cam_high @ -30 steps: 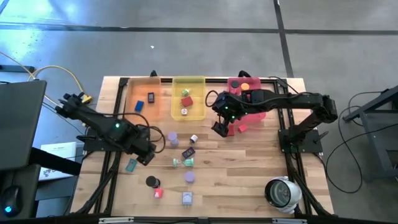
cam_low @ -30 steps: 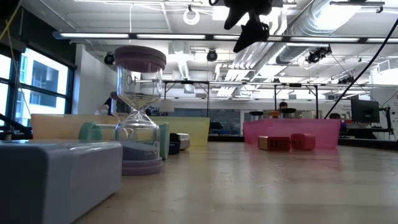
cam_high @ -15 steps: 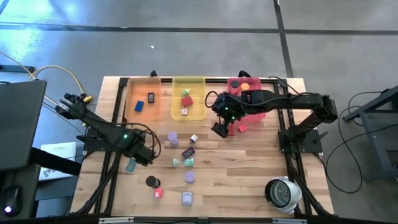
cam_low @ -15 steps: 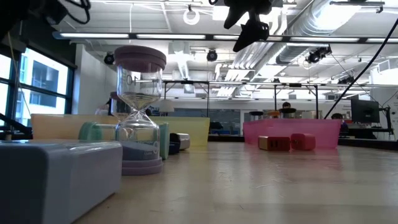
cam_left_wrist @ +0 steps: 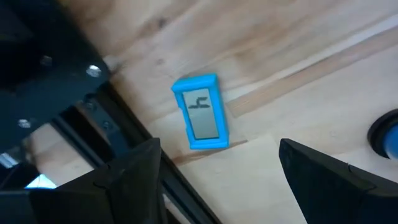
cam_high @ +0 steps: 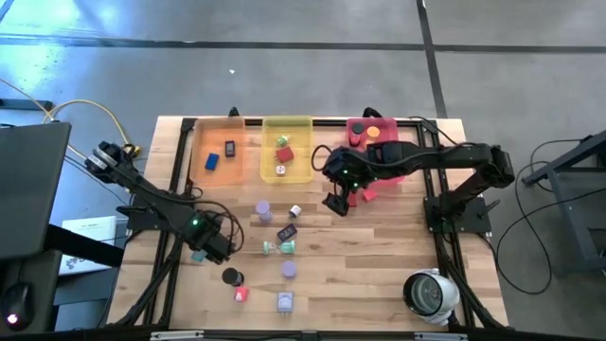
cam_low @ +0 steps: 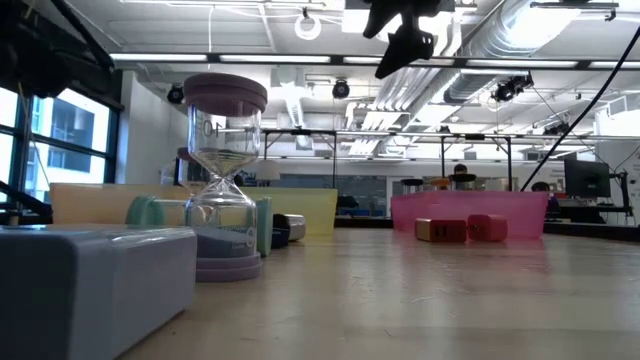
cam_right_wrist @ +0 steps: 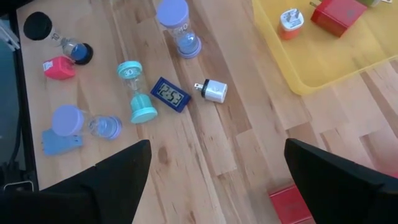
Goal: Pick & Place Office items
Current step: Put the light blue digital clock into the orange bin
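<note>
A small blue digital timer [cam_left_wrist: 200, 112] lies flat on the wood beside the table's black left rail. My left gripper [cam_left_wrist: 219, 163] hangs open just above it, pointing down, a finger on either side and neither touching. In the high view this gripper [cam_high: 212, 248] covers part of the timer [cam_high: 197, 254]. My right gripper [cam_high: 336, 201] stands open in the air in front of the pink tray [cam_high: 398, 172]. Below it lie hourglasses [cam_right_wrist: 177, 25], a dark clock [cam_right_wrist: 169, 94] and a white charger [cam_right_wrist: 211, 91].
Orange [cam_high: 216, 152], yellow [cam_high: 287, 128] and pink trays line the far edge, each with pieces inside. Red cubes [cam_high: 362, 196] lie before the pink tray. A black hourglass [cam_high: 231, 277], a pink piece [cam_high: 240, 294] and a grey block [cam_high: 285, 302] sit near the front. A round white-grey device [cam_high: 431, 294] occupies the near right corner.
My left gripper has come down over the blue timer, drifting toward the table's near left, and has stayed open. Nothing on the table has moved.
</note>
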Controlling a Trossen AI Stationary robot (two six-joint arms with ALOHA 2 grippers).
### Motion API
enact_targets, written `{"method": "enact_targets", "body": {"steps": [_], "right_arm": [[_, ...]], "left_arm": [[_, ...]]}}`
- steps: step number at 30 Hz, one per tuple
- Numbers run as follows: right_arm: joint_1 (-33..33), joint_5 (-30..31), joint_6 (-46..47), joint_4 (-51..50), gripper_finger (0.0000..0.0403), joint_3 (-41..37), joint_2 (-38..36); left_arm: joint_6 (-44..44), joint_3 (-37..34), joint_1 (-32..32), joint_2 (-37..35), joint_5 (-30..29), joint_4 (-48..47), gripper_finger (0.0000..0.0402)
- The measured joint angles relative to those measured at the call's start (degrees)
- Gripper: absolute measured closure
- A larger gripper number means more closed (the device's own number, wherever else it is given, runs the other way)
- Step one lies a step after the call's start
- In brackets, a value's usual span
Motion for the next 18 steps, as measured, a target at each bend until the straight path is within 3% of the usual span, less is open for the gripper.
{"method": "enact_targets", "body": {"steps": [5, 18], "right_arm": [[0.7, 0.1, 0.1, 0.0, 0.0045, 0.0, 0.0], [0.7, 0.5, 0.2, 0.8, 0.0045, 0.0, 0.0]], "left_arm": [[-0.1, -4.0, -1.2, 0.0, 1.9, 5.3, 0.0083], [-2.4, -13.9, -3.7, 0.0, -0.1, 16.8, 0.0083]]}}
